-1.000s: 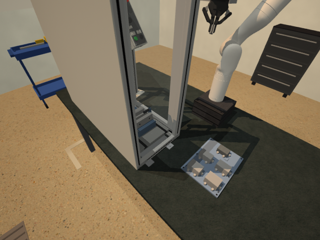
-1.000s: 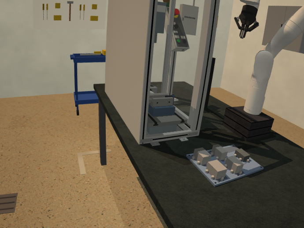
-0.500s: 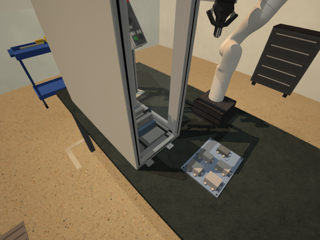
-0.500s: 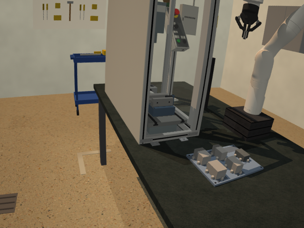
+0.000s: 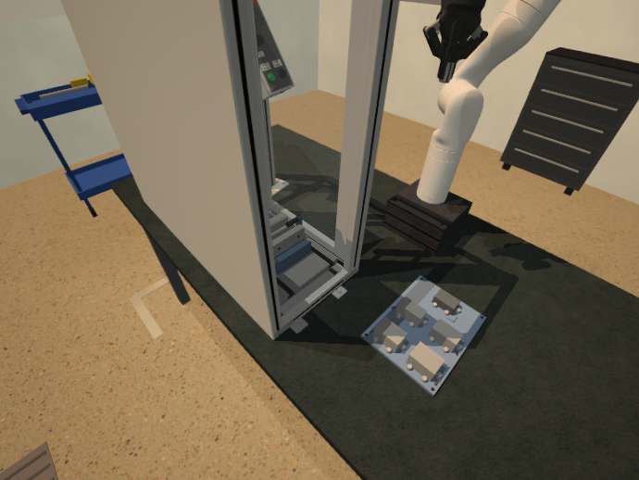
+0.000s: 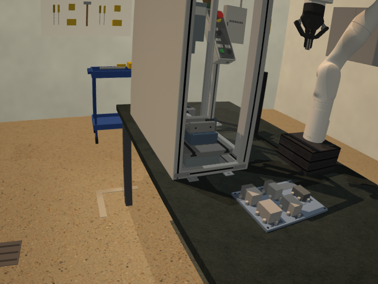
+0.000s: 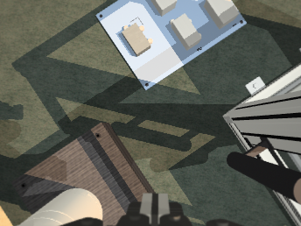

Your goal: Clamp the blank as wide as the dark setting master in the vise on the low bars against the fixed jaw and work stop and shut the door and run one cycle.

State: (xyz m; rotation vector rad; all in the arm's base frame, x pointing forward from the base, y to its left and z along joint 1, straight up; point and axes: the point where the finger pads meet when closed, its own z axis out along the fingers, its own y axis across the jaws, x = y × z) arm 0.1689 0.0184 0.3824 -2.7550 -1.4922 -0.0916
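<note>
Gripper (image 5: 445, 78) (image 6: 308, 48) (image 7: 155, 210) is narrow, fingertips together, nothing held; it hangs high above the arm's dark pedestal (image 5: 402, 221) (image 6: 293, 152) (image 7: 92, 153), well apart from the parts. Plate (image 5: 467, 316) (image 6: 314, 208) (image 7: 157, 66) lies on the dark table top (image 5: 516, 402) (image 6: 305, 253) (image 7: 197, 92), in front of the guard (image 5: 169, 129) (image 6: 155, 85). Five blocks sit on it among small round pegs: the dark setting master (image 5: 446, 301) (image 6: 301, 192) (image 7: 136, 39) near one corner, plus four paler blanks, namely one beside the master on the guard side (image 5: 412, 311) (image 6: 272, 189) (image 7: 185, 31), one at the guard-side corner (image 5: 391, 335) (image 6: 251, 194) (image 7: 221, 10), one in the other row next to the master (image 5: 445, 334) (image 6: 291, 204) (image 7: 164, 4), and a big one at the far end of that row (image 5: 425, 360) (image 6: 269, 210). So the task's blank is one of those four, on the plate (can't tell which matches the master's width from these angles). Inside the guard, a light jaw plate (image 5: 289, 240) (image 6: 201, 126) with two holes stands above a blue block (image 5: 293, 257) (image 6: 201, 137); loose bars and work stop don't read clearly. Green CYCLE START (image 5: 271, 77) (image 6: 222, 51) shows on the sloped control panel (image 5: 278, 61) (image 6: 224, 43). VISE AIR's position: can't tell.

gripper (image 5: 444, 79) (image 6: 307, 48) (image 7: 155, 210) slightly lower, now pointing straighter down
</note>
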